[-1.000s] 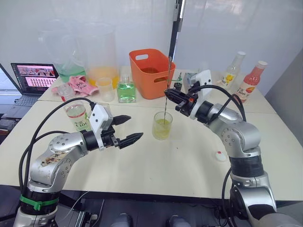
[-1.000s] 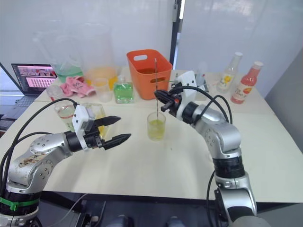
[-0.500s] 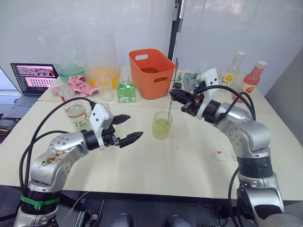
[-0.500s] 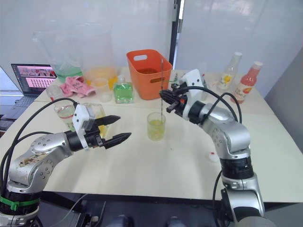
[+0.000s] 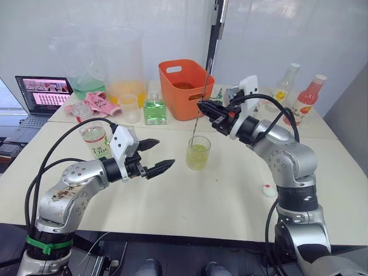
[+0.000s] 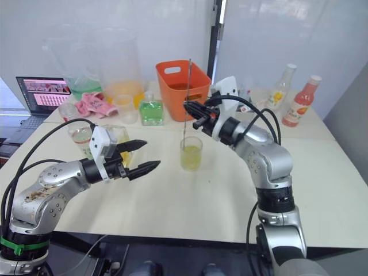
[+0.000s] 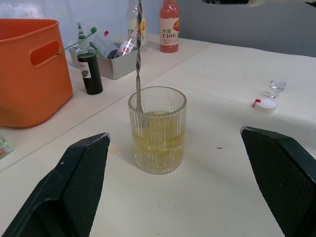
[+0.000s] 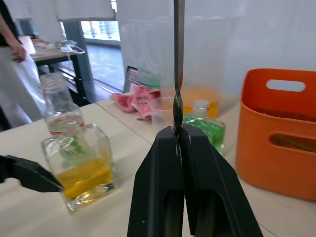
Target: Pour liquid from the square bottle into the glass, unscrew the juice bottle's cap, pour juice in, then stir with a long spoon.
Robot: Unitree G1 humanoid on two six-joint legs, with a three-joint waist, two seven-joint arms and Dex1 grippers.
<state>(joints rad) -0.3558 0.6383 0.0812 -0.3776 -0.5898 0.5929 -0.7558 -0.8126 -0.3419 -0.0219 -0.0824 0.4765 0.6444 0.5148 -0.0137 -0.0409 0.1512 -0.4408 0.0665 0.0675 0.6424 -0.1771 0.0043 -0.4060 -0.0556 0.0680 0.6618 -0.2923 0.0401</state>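
Note:
The glass (image 5: 198, 153), holding pale yellow liquid, stands mid-table. My right gripper (image 5: 201, 106) is above it, shut on the long spoon (image 5: 206, 77). The spoon tilts, and its lower end dips into the glass (image 7: 157, 129) by the rim. My left gripper (image 5: 164, 153) hovers open just left of the glass, holding nothing. Behind the left wrist stand the square bottle (image 8: 81, 168), with yellow liquid low inside, and the uncapped juice bottle (image 5: 95, 138). The white cap (image 5: 268, 190) lies on the table by the right arm.
At the back are an orange basket (image 5: 184, 86), a small green-liquid bottle (image 5: 153, 110), tall clear pitchers (image 5: 121, 63), a clear cup (image 5: 129, 107), a pink cloth (image 5: 95, 103) and a laptop (image 5: 43, 95). Two bottles (image 5: 307, 98) stand far right. A person (image 8: 12, 74) stands beyond the table.
The right gripper has carried the spoon's stem right and back left over the glass, its lower end staying inside. The left arm has not moved.

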